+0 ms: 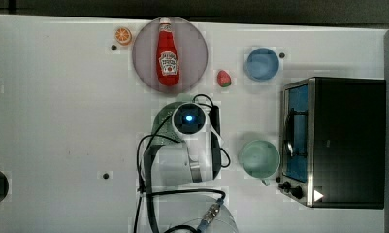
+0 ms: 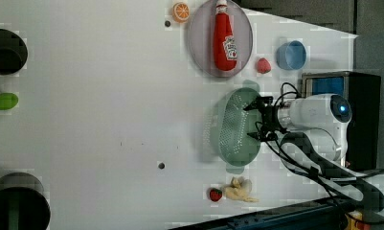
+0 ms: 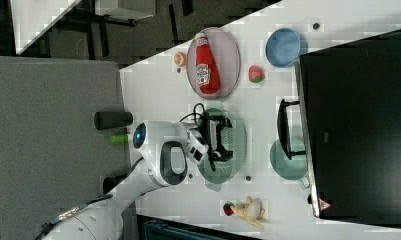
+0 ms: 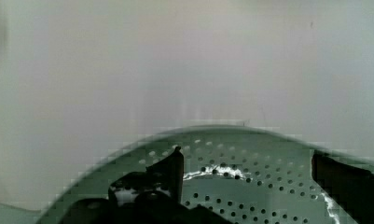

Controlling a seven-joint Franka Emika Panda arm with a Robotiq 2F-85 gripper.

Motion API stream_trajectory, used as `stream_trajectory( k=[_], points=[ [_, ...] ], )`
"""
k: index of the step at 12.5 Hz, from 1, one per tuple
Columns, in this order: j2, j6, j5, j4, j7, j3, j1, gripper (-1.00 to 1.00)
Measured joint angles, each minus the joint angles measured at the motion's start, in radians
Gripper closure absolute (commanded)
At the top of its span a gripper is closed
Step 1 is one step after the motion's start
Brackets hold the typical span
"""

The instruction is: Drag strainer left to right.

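Observation:
The strainer [image 2: 230, 129] is a pale mint-green oblong colander full of small holes, lying on the white table near the middle. In the top view the arm's wrist covers most of the strainer [image 1: 161, 122]. My gripper [image 2: 250, 121] hangs low over the strainer's side nearest the oven, fingers spread wide. In the wrist view the holed strainer [image 4: 250, 196] lies right under the gripper [image 4: 250, 172], with nothing clamped between the fingers. The right view shows the gripper [image 3: 227, 139] above the strainer [image 3: 239, 145] too.
Beyond the strainer a ketchup bottle [image 1: 167, 52] lies on a grey plate [image 1: 143, 53], beside an orange slice [image 1: 123, 35] and a strawberry [image 1: 224, 78]. A blue cup [image 1: 261, 63], a mint cup [image 1: 259, 158] and a toaster oven [image 1: 337, 141] stand on the top view's right.

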Motion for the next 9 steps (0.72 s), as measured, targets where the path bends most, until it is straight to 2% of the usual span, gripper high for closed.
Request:
stream_trajectory(
  k=[9],
  points=[
    [0.014,0.000,-0.001,0.020,-0.105,-0.135,-0.020,-1.00]
  ],
)
